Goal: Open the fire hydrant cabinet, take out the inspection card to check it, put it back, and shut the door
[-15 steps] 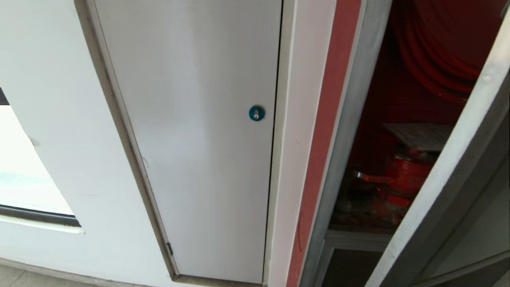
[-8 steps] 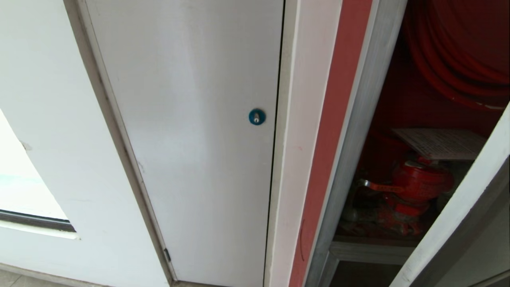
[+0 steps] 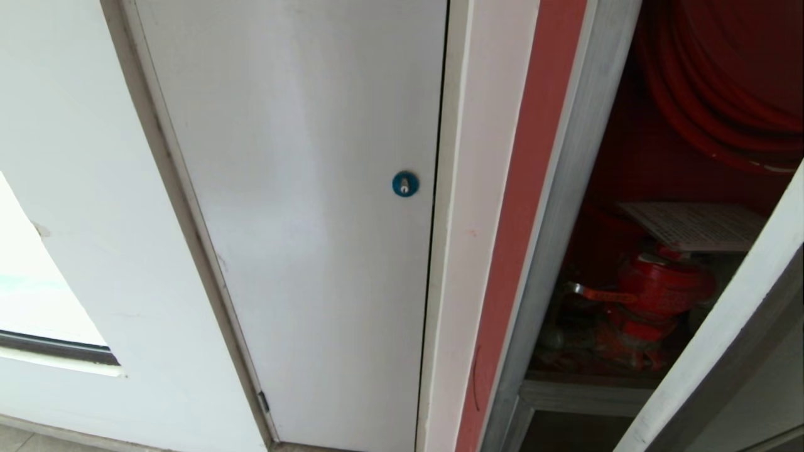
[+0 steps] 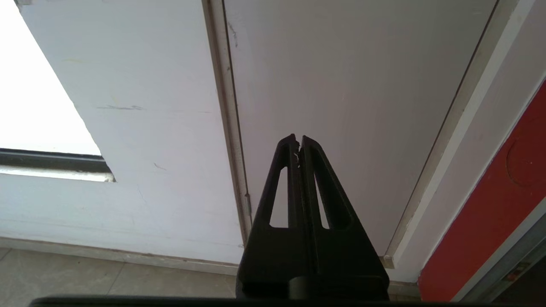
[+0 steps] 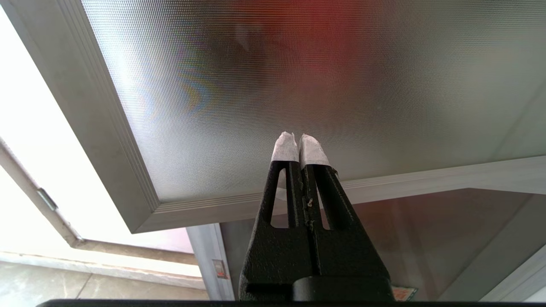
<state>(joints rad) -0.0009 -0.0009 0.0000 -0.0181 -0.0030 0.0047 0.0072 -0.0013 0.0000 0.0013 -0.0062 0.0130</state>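
Before me the panel (image 3: 301, 220) stands left of the fire hydrant cabinet (image 3: 559, 207). Inside, the inspection card (image 3: 694, 225) lies on, I think, the valve (image 3: 659, 289), below the hose reel (image 3: 722, 94); the door (image 3: 722, 339) stands ajar on my right.

Open gap into red-lined silver-framed fire hydrant cabinet (image 3: 553, 207) at right of head view, narrowed by silver-framed glass door (image 3: 722, 339) swung across lower right, red valve (image 3: 659, 292) and thin white printed inspection card (image 3: 694, 225) filling lower interior, coiled red hose reel (image 3: 722, 94) above.
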